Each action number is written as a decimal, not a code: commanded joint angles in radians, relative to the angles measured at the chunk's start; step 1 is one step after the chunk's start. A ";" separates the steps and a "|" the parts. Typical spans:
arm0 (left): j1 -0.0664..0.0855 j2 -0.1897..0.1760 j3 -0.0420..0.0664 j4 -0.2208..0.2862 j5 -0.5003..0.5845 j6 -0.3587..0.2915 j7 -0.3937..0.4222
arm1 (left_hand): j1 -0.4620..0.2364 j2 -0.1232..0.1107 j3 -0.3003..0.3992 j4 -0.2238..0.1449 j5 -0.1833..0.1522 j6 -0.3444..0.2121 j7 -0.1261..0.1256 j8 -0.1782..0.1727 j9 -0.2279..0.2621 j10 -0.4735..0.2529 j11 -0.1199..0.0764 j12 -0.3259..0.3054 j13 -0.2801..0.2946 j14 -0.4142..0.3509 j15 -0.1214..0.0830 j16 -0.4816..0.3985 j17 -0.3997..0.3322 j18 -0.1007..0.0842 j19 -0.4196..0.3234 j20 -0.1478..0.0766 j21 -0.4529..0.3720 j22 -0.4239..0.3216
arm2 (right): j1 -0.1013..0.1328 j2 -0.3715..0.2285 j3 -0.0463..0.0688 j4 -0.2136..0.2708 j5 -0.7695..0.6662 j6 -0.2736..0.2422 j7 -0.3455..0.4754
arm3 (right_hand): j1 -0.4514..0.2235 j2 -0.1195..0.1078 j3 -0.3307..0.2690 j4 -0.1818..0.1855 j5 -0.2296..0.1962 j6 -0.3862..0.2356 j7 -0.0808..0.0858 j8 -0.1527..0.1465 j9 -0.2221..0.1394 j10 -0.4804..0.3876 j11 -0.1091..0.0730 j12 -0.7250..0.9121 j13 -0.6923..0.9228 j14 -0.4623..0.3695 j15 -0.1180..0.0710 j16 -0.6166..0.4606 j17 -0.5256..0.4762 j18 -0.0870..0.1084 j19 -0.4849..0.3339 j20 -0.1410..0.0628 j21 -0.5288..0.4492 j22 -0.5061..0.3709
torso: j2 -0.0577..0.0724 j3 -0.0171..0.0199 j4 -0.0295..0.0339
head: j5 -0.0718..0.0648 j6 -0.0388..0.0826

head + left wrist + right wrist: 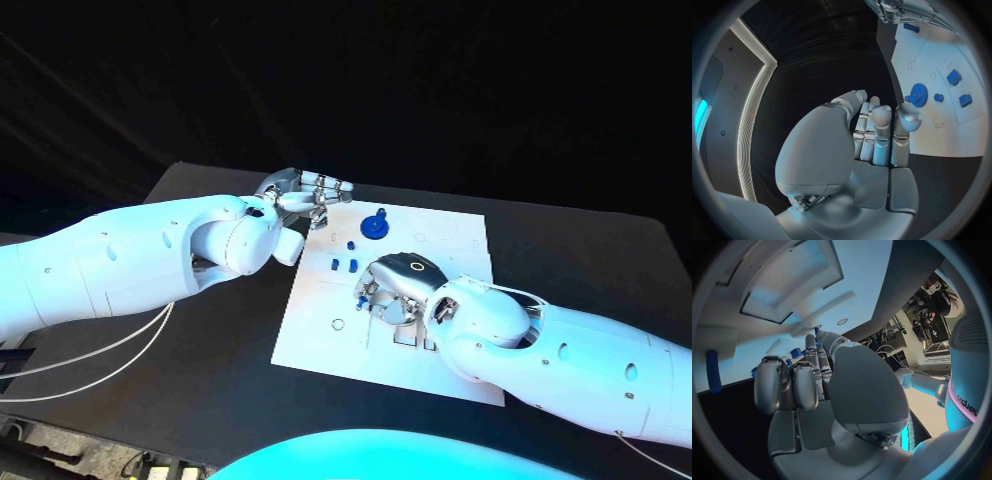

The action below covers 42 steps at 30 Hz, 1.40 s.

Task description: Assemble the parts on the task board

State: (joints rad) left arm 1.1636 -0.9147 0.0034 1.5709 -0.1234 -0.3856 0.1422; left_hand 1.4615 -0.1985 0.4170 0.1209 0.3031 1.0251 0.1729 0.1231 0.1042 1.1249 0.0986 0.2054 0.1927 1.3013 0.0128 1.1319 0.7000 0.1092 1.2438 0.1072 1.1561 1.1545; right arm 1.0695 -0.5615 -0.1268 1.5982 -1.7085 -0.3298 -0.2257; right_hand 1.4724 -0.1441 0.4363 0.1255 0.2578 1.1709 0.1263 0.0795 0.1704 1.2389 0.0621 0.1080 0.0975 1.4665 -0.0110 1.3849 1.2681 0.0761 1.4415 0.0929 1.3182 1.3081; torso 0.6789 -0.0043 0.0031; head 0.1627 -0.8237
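The white task board (433,345) lies mid-table. My right hand (392,288) stands over its middle with the fingers pointing down, and the fingertips (811,342) pinch a small blue part (358,300) above the board. My left hand (303,193) hovers at the board's far left corner, loosely bent and holding nothing; its fingers (879,130) reach side by side to the right. A blue gear (374,226) (917,94) sits near the board's far edge. Small blue pieces (343,265) (954,76) lie between the gear and my right hand. A blue bar (714,371) lies by the board's edge.
The black table (216,330) surrounds the board, with bare room on the left and at the far right. White cables (87,365) hang beneath my left arm by the table's near left corner. The board (942,125) has shallow recesses (786,285).
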 commanded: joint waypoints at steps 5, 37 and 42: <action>0.001 0.002 0.001 0.002 -0.007 0.018 -0.001 | 0.000 0.010 -0.001 -0.007 0.005 -0.006 -0.001 -0.006 -0.001 -0.008 0.001 0.004 0.001 0.002 0.005 0.003 0.001 0.007 0.006 0.000 0.000 0.002 | -0.002 0.002 -0.002 -0.002 -0.013 0.048 -0.005 | -0.010 0.003 0.002 -0.002 0.004 0.004 0.001 0.006 0.001 0.007 0.000 -0.003 -0.002 0.046 -0.005 -0.003 0.000 -0.020 0.007 -0.003 0.002 0.150 | 0.000 0.0000 0.0000 | 0.001 -0.003; 0.001 0.002 0.001 0.000 -0.017 0.035 -0.013 | 0.000 0.010 -0.002 -0.009 0.005 -0.011 0.000 -0.007 -0.002 -0.018 0.002 0.007 0.002 0.001 0.006 0.004 0.000 0.008 0.007 0.001 -0.001 0.001 | -0.002 0.005 -0.002 -0.003 -0.031 0.053 -0.028 | -0.024 0.002 0.001 -0.005 -0.001 0.002 0.002 0.003 0.002 0.006 0.001 -0.007 -0.004 0.045 -0.004 -0.004 -0.002 -0.020 0.006 -0.003 -0.001 0.149 | 0.000 -0.0001 -0.0003 | 0.004 -0.008; 0.001 0.002 0.001 0.000 -0.017 0.036 -0.015 | -0.001 0.010 -0.003 -0.008 0.004 -0.012 0.000 -0.007 -0.002 -0.020 0.003 0.008 0.002 0.000 0.007 0.003 -0.003 0.008 0.006 0.002 -0.002 -0.001 | -0.002 0.010 -0.003 -0.007 -0.033 0.080 -0.035 | -0.028 0.001 0.001 -0.005 -0.002 0.001 0.002 0.003 0.002 0.005 0.001 -0.008 -0.004 0.045 -0.004 -0.005 -0.004 -0.019 0.005 -0.002 -0.003 0.149 | 0.000 -0.0005 0.0003 | 0.003 -0.011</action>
State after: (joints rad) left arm 1.1637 -0.9145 0.0034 1.5690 -0.1360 -0.3688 0.1272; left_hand 1.4615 -0.1985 0.4142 0.1181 0.3031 1.0178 0.1727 0.1191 0.1035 1.1141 0.1023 0.2091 0.1933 1.3013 0.0128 1.1318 0.6987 0.1092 1.2437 0.1072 1.1562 1.1552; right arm 1.0690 -0.5525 -0.1277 1.5939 -1.7233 -0.2968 -0.2420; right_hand 1.4525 -0.1427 0.4361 0.1256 0.2568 1.1652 0.1275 0.0786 0.1711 1.2391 0.0622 0.1042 0.0942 1.4665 -0.0110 1.3849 1.2648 0.0762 1.4415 0.0929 1.3182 1.3075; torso 0.6783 -0.0040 0.0030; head 0.1663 -0.8324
